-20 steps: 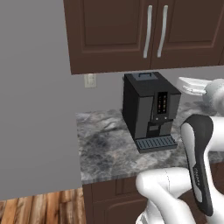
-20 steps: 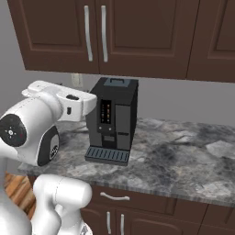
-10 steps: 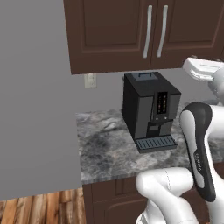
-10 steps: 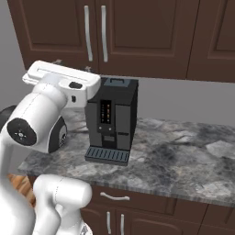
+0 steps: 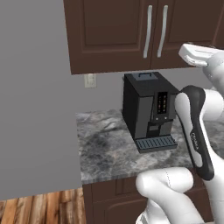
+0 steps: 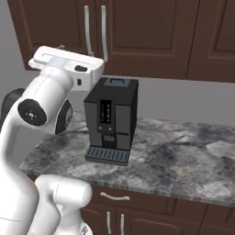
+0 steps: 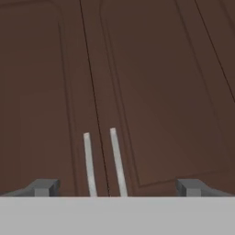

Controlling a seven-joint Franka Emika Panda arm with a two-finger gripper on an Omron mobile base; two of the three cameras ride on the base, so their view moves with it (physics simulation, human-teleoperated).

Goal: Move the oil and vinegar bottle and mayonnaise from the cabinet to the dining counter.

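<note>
The cabinet (image 5: 113, 30) (image 6: 147, 32) hangs above the wall counter with its dark panelled doors shut. My gripper (image 7: 118, 188) is open, its two fingertips (image 7: 43, 187) spread wide with nothing between them. It faces the cabinet (image 7: 160, 92) from a short distance, and the two silver bar handles (image 7: 89, 163) sit just above the gap between the fingers. From the base cameras my white hand (image 5: 197, 54) (image 6: 69, 62) is raised to the level of the doors' lower edge. The oil and vinegar bottle, the mayonnaise and the dining counter are out of view.
A black coffee machine (image 5: 148, 111) (image 6: 112, 119) stands on the grey-marbled wall counter (image 5: 105, 148) (image 6: 183, 156) right under the cabinet and below my hand. A tall grey panel (image 5: 35, 109) closes off the left. Base drawers (image 6: 114, 197) run below the counter.
My hand has risen from beside the coffee machine's top up to the cabinet doors' lower edge. The gripper has stayed open.
</note>
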